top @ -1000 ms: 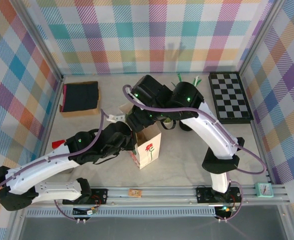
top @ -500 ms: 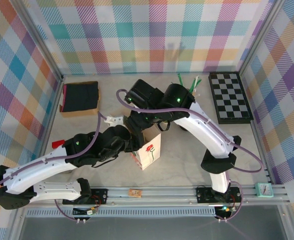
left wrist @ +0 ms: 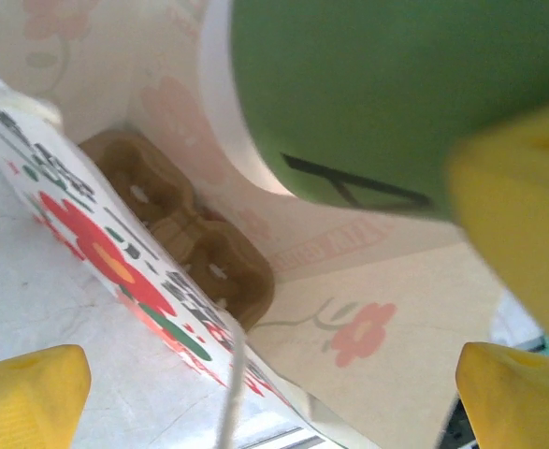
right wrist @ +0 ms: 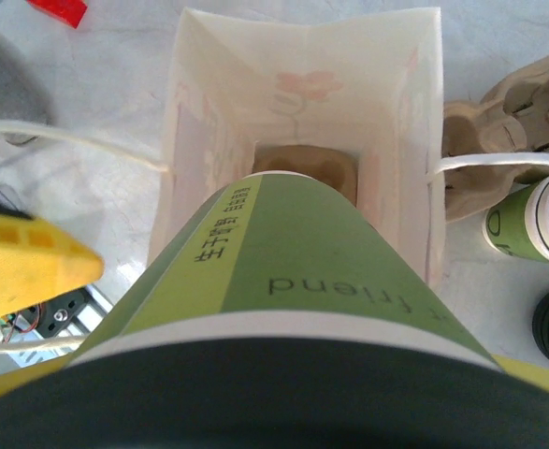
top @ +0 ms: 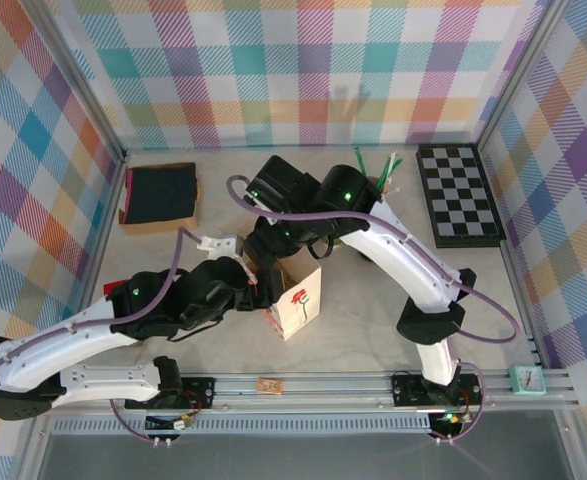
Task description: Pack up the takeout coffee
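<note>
The bag [right wrist: 400,112] gaped open — the takeout coffee [right wrist: 293,271] blocked its mouth, a cup carrier [right wrist: 304,168] covering its floor.

The left arm [top: 73,340] and the right arm [top: 413,265] wear glossy white shells between black joint housings dotted with small green lights [top: 345,196], a purple cable [top: 177,262] loops along each one, their bases [top: 123,378] are black, and the left pincer [left wrist: 274,393] ends in blocky bright yellow fingertips [left wrist: 26,393].
</note>
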Tool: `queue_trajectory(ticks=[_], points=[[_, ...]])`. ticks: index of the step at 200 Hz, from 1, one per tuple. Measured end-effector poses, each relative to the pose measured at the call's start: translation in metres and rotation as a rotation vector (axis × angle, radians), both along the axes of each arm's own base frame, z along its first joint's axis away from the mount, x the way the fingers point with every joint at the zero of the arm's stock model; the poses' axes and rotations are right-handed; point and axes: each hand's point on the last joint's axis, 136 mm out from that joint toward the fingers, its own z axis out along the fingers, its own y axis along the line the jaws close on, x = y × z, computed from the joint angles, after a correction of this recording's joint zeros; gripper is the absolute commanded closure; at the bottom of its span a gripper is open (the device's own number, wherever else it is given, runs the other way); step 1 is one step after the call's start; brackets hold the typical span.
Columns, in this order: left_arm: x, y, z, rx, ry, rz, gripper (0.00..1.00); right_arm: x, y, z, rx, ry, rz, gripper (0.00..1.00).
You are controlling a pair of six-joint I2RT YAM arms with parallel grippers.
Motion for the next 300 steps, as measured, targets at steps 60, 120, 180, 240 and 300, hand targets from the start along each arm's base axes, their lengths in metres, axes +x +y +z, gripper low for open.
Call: queue_trajectory(ticks=[60,120,180,240,300], points=[[-0.011,0.005,0.039,-0.126,-0.046,-0.062,0.0,0.008,0.008,-0.02,-0.042,0.026,0.0,0.55],[-0.015,0.015,0.052,-0.131,-0.059,-0.077,0.0,0.007,0.012,-0.027,-0.065,0.032,0.048,0.58],[-0.019,0.052,0.061,-0.143,-0.106,-0.03,0.01,0.0,0.012,-0.029,-0.09,0.035,0.129,0.58],[-0.017,0.064,0.062,-0.126,-0.125,-0.003,0.2,-0.002,0.013,-0.031,-0.102,0.035,0.179,0.59],[-0.013,0.066,0.052,-0.089,-0.133,0.021,0.37,0.004,0.019,-0.051,-0.157,0.051,0.177,0.61]])
